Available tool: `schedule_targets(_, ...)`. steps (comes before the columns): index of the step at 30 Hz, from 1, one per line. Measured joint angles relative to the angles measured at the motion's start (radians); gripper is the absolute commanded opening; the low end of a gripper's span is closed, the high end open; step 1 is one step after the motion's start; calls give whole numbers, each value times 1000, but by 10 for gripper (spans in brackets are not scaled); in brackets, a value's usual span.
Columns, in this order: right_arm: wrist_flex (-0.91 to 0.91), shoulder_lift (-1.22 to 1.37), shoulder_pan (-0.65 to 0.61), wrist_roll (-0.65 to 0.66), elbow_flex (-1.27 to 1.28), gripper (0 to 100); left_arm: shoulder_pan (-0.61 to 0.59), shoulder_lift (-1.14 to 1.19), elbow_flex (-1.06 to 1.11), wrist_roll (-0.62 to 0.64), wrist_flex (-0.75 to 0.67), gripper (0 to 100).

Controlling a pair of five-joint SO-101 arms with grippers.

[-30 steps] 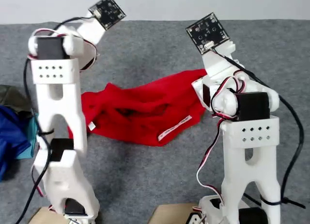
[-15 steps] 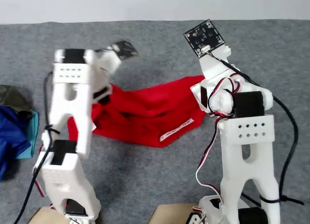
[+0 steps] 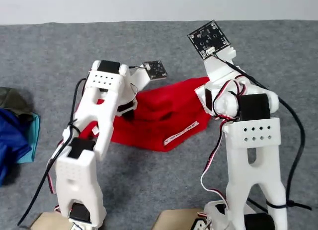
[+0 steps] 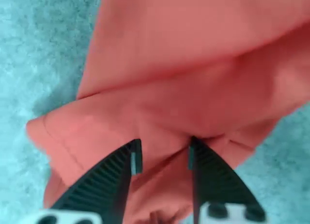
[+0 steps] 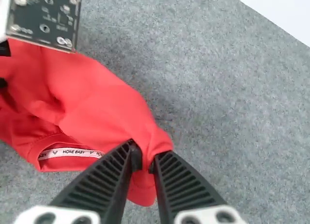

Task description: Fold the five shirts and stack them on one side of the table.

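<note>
shirt, red, lies crumpled at mid-table between the two arms.

left claw: fingers apart, pointing down at the shirt, one finger on each side of a raised crease. whether they touch the fabric cannot be told.

right claw: fingers nearly together, clamped on a fold at the edge of the shirt, at the end toward the right arm. a white label lies face up on the hem, near this claw.

hidden or cut off:
- high view: the left arm crosses over the shirt's left part and covers it. the right arm's wrist stands in front of the shirt's right end, so the clamped fold is hidden there.
- left wrist view: the shirt runs past the frame edges, so its outline cannot be traced.
- right wrist view: a camera board overlaps one corner of the shirt.
- pile of blue, dark green and teal cloth at the table's left edge, well apart from the shirt, is cut by the frame. how many pieces it holds and whether they are folded cannot be told.
</note>
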Motion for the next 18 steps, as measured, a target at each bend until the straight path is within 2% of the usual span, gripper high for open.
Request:
schedule_targets(7,0,0,0,0,0,9,-31,117,-129,0,14,160)
schedule_targets(13,0,0,0,0,0,9,-20,127,-262,0,181,160)
schedule_targets(18,0,0,0,0,0,9,28,127,-273,0,209,160)
